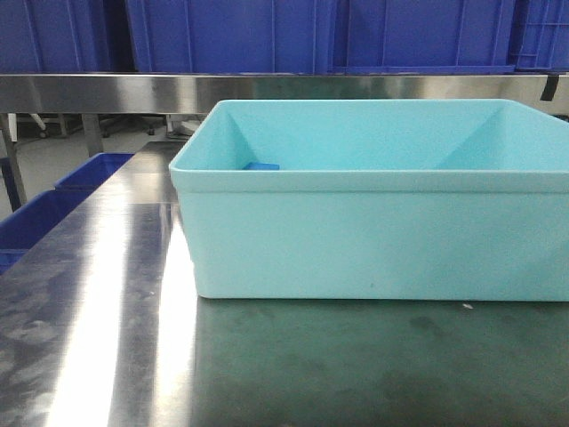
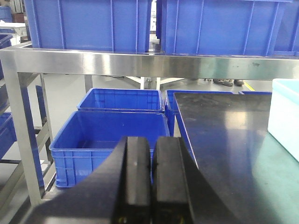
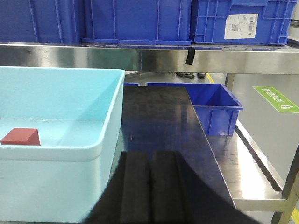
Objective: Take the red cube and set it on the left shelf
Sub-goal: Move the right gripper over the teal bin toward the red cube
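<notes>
The red cube lies on the floor of the light teal tub, at its left side in the right wrist view. The tub fills the front view, where the cube is hidden behind its wall; only a small flat blue block shows inside. My right gripper is shut and empty, low over the table to the right of the tub. My left gripper is shut and empty at the table's left edge, with the tub's corner to its right.
A steel shelf runs across the back and carries large blue crates. Open blue crates stand on the floor left of the table and at the right. The table top is dark green with steel borders.
</notes>
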